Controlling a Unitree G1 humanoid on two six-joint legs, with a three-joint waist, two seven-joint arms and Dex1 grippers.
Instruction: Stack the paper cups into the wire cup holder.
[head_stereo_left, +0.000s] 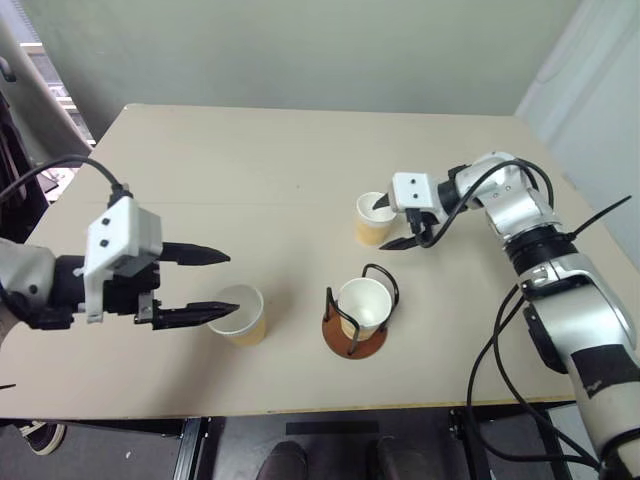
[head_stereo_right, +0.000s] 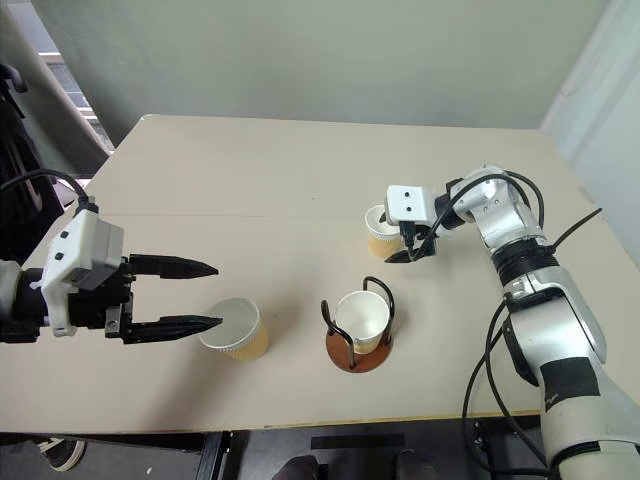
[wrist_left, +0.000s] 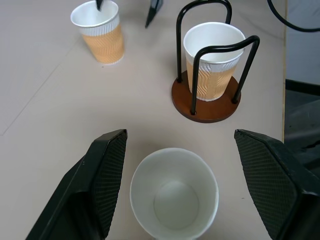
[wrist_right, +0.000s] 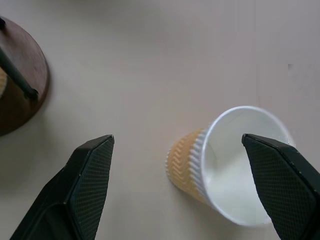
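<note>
The right gripper (head_stereo_left: 397, 226) is reaching out over the far right part of the table (head_stereo_left: 250, 170), its two black fingers standing wide apart and closing on nothing. One fingertip is sitting over the mouth of the far paper cup (head_stereo_left: 373, 219), at or just inside its white rim, while the other is hanging outside the cup on the side toward the robot; whether either is actually touching the cup cannot be told. In the right wrist view this cup (wrist_right: 231, 162) is standing upright on the table between the two spread fingers (wrist_right: 85, 185), nearer to one of them, and the edge of the holder's brown base (wrist_right: 22, 90) is showing off to the side.

The left gripper (head_stereo_left: 222, 282) is hovering over the near left of the table, its jaws likewise open and empty. The near paper cup (head_stereo_left: 238, 314) is standing upright just past the fingertips, and the lower fingertip is lying over its rim. From the left wrist view the cup (wrist_left: 175, 194) is sitting between the spread fingers (wrist_left: 102, 180), its white inside facing up.

Between the two cups, toward the near edge, the wire cup holder (head_stereo_left: 356, 312) is standing on its round reddish-brown base. A third paper cup (head_stereo_left: 364, 304) is sitting upright inside the black wire loops, its rim below the top of the loops. The holder is well apart from both grippers.
</note>
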